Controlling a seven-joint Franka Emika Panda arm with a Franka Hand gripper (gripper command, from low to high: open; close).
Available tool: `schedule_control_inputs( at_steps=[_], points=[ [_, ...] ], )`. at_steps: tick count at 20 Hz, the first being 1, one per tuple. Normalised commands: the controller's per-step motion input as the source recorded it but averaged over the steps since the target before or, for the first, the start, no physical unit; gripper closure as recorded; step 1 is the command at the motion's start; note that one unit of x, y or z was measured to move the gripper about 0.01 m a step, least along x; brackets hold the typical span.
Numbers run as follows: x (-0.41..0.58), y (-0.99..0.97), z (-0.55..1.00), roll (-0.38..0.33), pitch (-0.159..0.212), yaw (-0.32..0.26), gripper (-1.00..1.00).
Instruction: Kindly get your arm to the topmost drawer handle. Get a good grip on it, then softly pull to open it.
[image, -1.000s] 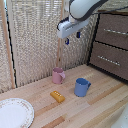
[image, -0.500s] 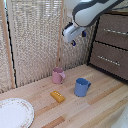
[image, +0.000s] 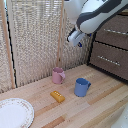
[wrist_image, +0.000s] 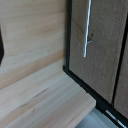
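Arm (image: 95, 17) swung right toward drawers since earlier frames, not yet at handle.
Needed squaring up w/ topmost drawer handle (image: 116, 31) (tool state: open).

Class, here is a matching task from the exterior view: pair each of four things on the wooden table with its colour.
Things:
1. mug by the screen
2. mug nearer the drawers
3. small block
4. plate

Colours:
a. white
b. blue
c. pink
d. orange-yellow

Pairs: 1-c, 2-b, 3-d, 4-a
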Motion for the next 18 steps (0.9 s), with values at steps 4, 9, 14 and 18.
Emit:
schedule_control_inputs(
  at_steps=[4,9,14,18],
  points=[
    [0.024,-0.27,0.00,-0.375,0.000,0.021,-1.00],
    [0.037,-0.28,0.00,-0.375,0.000,0.015,-1.00],
    [0.033,-0.28,0.00,-0.375,0.000,0.022,-1.00],
    [0.019,-0.28,0.00,-0.375,0.000,0.025,-1.00]
  ],
)
